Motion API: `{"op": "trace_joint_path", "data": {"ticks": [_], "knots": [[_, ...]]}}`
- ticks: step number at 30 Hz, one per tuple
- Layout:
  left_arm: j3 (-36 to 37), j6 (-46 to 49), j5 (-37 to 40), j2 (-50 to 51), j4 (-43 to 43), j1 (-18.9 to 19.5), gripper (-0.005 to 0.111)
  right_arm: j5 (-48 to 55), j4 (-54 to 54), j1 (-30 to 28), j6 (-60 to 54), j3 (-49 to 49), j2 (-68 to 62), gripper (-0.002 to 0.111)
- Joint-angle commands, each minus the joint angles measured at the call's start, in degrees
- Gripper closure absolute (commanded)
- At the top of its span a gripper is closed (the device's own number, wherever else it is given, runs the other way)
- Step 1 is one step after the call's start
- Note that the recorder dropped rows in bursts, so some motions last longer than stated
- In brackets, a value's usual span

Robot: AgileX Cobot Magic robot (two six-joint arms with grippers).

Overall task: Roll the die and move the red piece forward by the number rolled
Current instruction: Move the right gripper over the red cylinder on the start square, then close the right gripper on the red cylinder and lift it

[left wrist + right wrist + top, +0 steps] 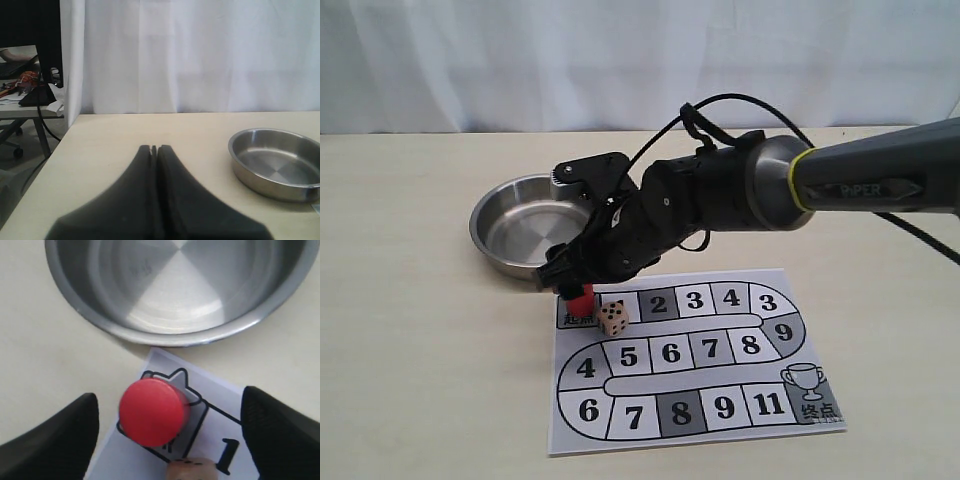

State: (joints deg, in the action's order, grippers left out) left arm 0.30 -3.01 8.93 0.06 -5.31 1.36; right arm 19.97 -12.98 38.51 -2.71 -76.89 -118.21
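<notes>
The red piece (580, 300) stands upright on the grey start square at the left end of the paper game board (567, 436). In the right wrist view, the red piece (152, 411) shows its round top. My right gripper (170, 400) is open, one finger on each side of the piece, not touching it. The die (613, 318), a tan cube with black pips, rests on the square just right of the piece, and the die (192, 470) shows at the picture's edge. My left gripper (154, 148) is shut on nothing, above bare table.
A steel bowl (485, 215) sits just behind the board's start corner, close to my right gripper (575, 282). The same bowl (170, 337) is empty, and the bowl (240, 145) also shows in the left wrist view. The table's left edge (55, 150) is near.
</notes>
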Motion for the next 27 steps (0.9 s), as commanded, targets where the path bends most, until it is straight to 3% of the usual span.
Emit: {"op": "trace_joint_path", "data": {"ticks": [1,15,22,27], "knots": [[-0.3,0.0,-0.8,-0.1,0.0,0.0,0.107,-1.9,0.3,1.0,-1.2,-0.4,0.0,0.035],[-0.3,0.0,-0.8,-0.1,0.0,0.0,0.107,-6.6,0.2,1.0,-1.2,-0.4,-3.5,0.039],[-0.3,0.0,-0.8,-0.1,0.0,0.0,0.107,-6.7,0.2,1.0,-1.2,-0.4,-3.5,0.067],[-0.3,0.0,-0.8,-0.1,0.0,0.0,0.107,-6.7,0.2,1.0,-1.2,-0.4,-3.5,0.095]]}}
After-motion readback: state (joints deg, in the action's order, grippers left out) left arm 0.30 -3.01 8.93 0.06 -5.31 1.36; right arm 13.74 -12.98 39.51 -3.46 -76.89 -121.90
